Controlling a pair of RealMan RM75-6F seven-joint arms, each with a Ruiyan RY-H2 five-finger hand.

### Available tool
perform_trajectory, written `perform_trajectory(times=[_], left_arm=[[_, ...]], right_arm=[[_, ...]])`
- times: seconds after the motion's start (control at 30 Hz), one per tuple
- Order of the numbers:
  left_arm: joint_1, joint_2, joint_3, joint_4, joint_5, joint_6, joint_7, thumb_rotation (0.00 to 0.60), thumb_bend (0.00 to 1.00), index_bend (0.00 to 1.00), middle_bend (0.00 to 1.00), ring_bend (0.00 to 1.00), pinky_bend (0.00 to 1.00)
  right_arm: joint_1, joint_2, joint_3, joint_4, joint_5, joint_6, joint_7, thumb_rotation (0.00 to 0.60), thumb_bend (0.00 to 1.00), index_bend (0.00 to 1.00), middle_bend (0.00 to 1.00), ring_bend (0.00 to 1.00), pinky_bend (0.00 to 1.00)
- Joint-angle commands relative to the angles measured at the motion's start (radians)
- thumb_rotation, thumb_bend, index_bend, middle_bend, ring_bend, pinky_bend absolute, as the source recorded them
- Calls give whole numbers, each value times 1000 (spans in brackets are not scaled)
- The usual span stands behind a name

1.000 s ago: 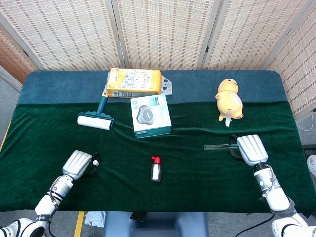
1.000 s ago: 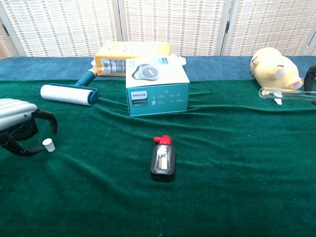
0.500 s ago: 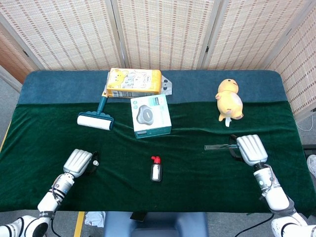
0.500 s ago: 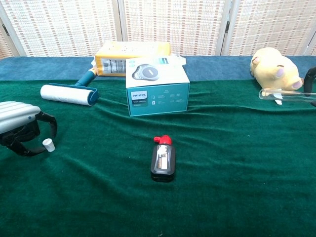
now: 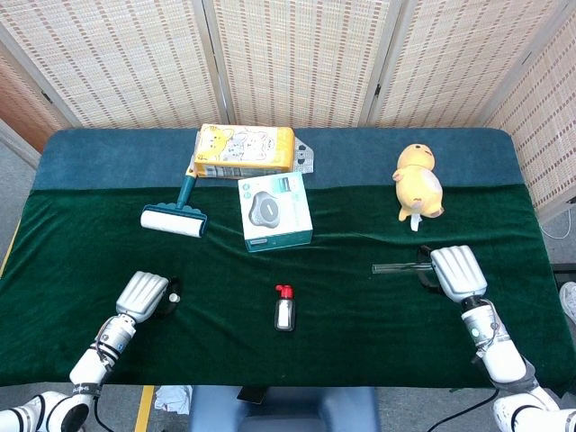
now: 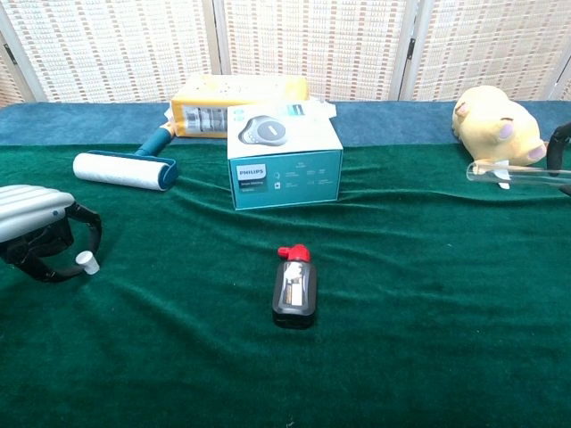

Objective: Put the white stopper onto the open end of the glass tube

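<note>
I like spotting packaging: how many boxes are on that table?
2. A yellow box lies at the back by the blue strip; a teal box sits just in front of it, mid-table. None seems hidden.

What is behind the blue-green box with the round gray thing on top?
Behind the teal box lies a yellow carton with a cartoon cat, and beside that a small white patterned packet. The box covers part of the carton in the chest view, so its lower edge is hidden there.

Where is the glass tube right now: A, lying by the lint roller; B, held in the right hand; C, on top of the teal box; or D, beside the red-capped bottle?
B: the right hand holds the glass tube level above the cloth.
</note>
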Motion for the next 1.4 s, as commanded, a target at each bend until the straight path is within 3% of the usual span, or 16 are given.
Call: perform_trajectory(times=[0.03, 0.17, 0.43, 0.7, 0.97, 1.2, 1.4], left_arm=[[-1, -1, 0, 3, 0, -2, -2, 600, 402, 514, 941, 803, 698], [-1, -3, 0, 8, 3, 0, -10, 600, 425, 536, 941, 803, 698], [4, 11, -9, 4, 20, 20, -66, 600, 572, 556, 958, 818, 700], [34, 121, -50, -120, 113, 146, -273, 600, 600, 590, 979, 839, 714], [39, 208, -73, -258, 210, 235, -362, 600, 619, 626, 989, 848, 715], [5, 227, -97, -348, 249, 235, -350, 600, 627, 631, 990, 849, 715], [-26, 206, -117, -395, 261, 226, -316, 600, 629, 631, 990, 849, 714]], right_arm=[[0, 0, 0, 0, 0, -1, 0, 552, 740, 863, 1000, 1000, 1000], [1, 0, 1, -2, 1, -1, -3, 555, 741, 863, 1000, 1000, 1000], [0, 0, 0, -8, -3, 1, 2, 553, 741, 867, 1000, 1000, 1000], [7, -3, 0, -39, -26, -33, 127, 554, 747, 878, 1000, 1000, 1000], [52, -66, 21, -27, -60, -85, 261, 554, 750, 891, 1000, 1000, 1000], [109, -145, 54, -28, -71, -122, 326, 553, 763, 892, 1000, 1000, 1000], [155, -213, 71, -43, -55, -151, 300, 554, 764, 897, 1000, 1000, 1000]])
